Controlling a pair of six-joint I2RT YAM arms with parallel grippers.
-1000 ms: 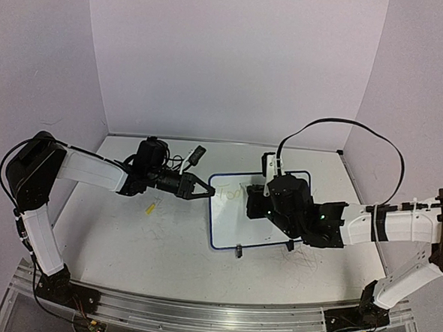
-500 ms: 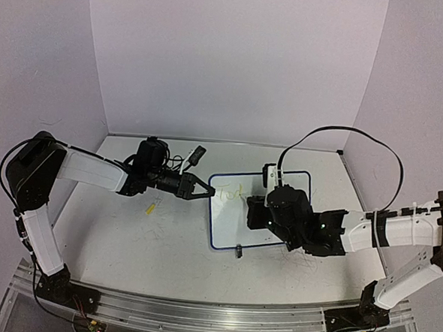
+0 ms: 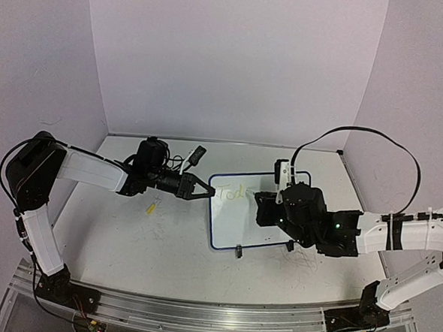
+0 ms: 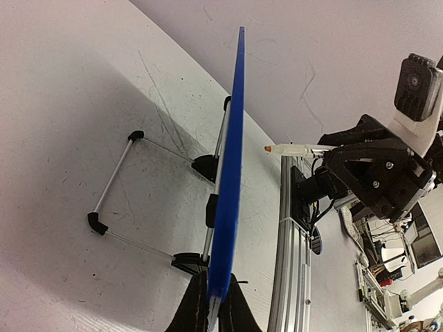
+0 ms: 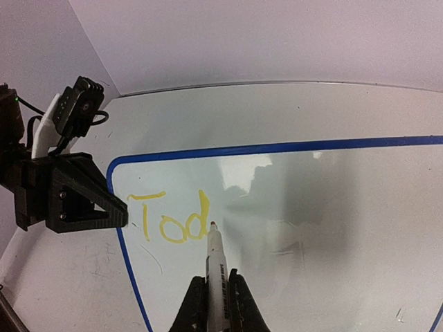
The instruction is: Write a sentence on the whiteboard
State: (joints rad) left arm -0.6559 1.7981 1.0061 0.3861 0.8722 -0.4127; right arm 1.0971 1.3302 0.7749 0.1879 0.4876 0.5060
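We are reaching our right arm in low from the right side, the right gripper clamped around a marker whose tip is sitting just right of the sentence, a yellow "Tod". Beyond it, our outstretched left arm's left gripper is pinching the left edge of the whiteboard, which is standing tilted mid-table.

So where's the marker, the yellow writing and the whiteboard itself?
marker [image 5: 216, 263]: right wrist view, on its white barrel.
yellow writing [image 5: 172, 227]: right wrist view, at the middle letter, the "o".
whiteboard [image 3: 229, 223]: top external view, on its bare lower-left surface.
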